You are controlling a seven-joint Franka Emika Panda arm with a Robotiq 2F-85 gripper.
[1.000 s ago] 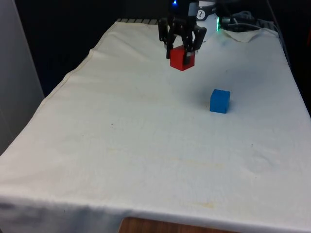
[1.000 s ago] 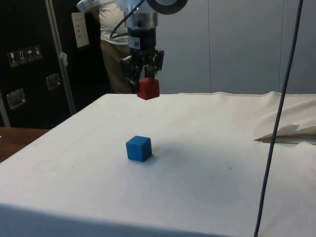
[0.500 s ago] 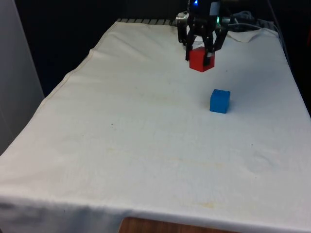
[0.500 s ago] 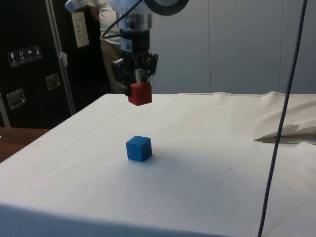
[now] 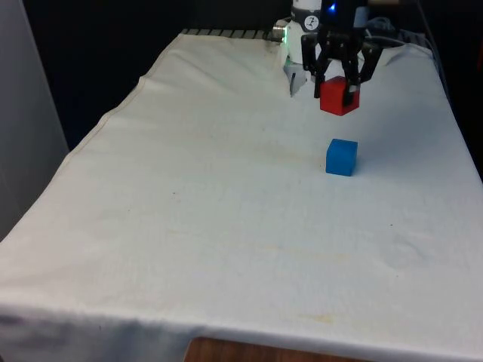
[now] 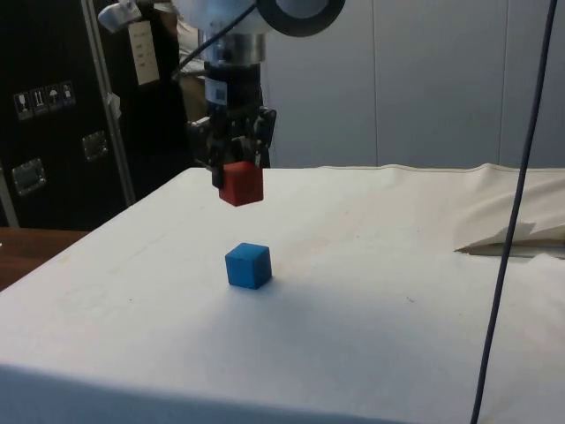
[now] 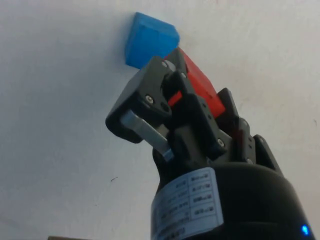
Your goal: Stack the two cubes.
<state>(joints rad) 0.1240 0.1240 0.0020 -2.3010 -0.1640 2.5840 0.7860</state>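
my gripper [image 5: 337,84] pinches the red cube [image 5: 338,96] between its 2 fingers, held in the air above the white cloth [image 5: 226,204]. the blue cube [image 5: 341,157] sits on the cloth below and a little nearer the front camera than the red one, toward the front view's right side. it is a small, plain block, resting flat with its top bare, so i judge the next move is a short shift over it, then down.
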